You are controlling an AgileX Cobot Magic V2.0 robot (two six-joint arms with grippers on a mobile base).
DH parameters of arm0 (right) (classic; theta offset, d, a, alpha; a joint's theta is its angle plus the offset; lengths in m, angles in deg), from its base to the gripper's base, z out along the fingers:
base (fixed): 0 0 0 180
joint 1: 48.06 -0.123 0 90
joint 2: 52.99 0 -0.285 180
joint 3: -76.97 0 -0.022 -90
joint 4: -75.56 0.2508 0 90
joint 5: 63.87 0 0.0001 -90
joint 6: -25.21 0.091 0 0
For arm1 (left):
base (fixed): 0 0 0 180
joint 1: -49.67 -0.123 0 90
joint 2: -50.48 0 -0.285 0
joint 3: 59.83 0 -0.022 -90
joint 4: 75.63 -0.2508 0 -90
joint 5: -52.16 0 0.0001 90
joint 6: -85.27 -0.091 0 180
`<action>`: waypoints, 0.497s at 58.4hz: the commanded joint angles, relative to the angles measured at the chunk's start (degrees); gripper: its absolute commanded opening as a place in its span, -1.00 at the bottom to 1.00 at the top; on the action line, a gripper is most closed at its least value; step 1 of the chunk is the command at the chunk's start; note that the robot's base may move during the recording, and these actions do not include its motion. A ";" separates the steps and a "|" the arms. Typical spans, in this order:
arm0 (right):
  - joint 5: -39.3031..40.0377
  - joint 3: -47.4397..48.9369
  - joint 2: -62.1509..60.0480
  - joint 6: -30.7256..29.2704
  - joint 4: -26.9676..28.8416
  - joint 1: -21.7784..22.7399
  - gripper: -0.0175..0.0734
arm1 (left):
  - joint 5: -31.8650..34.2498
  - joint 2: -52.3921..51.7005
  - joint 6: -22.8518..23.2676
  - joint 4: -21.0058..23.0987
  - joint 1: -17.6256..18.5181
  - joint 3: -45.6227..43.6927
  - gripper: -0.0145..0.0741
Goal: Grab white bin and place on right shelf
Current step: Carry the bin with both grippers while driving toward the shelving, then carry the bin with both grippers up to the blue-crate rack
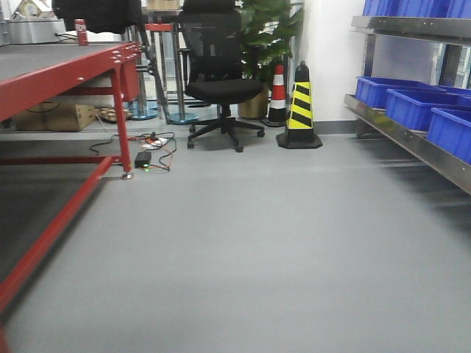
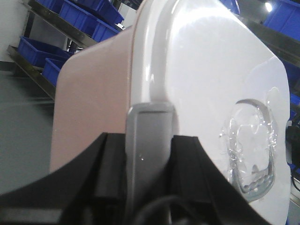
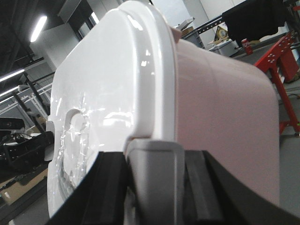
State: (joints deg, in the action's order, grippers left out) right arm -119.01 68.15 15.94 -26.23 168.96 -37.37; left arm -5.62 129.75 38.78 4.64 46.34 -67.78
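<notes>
The white bin (image 2: 211,70) fills the left wrist view, with its pale beige body to the left of the glossy white lid. My left gripper (image 2: 149,159) is shut on the bin's grey end handle (image 2: 149,136), a black finger on each side. In the right wrist view the white bin (image 3: 108,84) shows its other end. There my right gripper (image 3: 157,183) is shut on the other grey handle (image 3: 157,164). The right shelf (image 1: 412,140) runs along the right of the front view as a steel rack. Neither the bin nor the grippers appear in the front view.
Blue bins (image 1: 412,103) sit on the steel rack. A red-framed table (image 1: 59,70) stands at the left. Ahead are a black office chair (image 1: 217,81), a yellow-black cone (image 1: 299,107), a red-white cone (image 1: 277,94) and cables with a power brick (image 1: 147,151) on the grey floor.
</notes>
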 commanded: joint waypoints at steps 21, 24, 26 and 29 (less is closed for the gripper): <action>-14.41 2.13 -1.75 -1.38 5.28 -2.18 -0.49 | -18.37 -2.22 -1.84 6.16 2.67 -1.93 -0.94; -14.28 2.13 -1.75 -1.38 5.28 -2.18 -0.49 | -18.37 -2.22 -1.84 6.16 2.67 -1.93 -0.94; -14.09 2.13 -1.75 -1.38 5.28 -2.18 -0.49 | -18.37 -2.22 -1.84 6.16 2.67 -1.93 -0.94; -13.95 2.13 -1.75 -1.38 5.28 -2.18 -0.49 | -18.37 -2.22 -1.84 6.16 2.67 -1.93 -0.94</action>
State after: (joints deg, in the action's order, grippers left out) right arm -119.01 68.15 15.94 -26.23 168.92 -37.37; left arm -5.62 129.75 38.78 4.64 46.34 -67.78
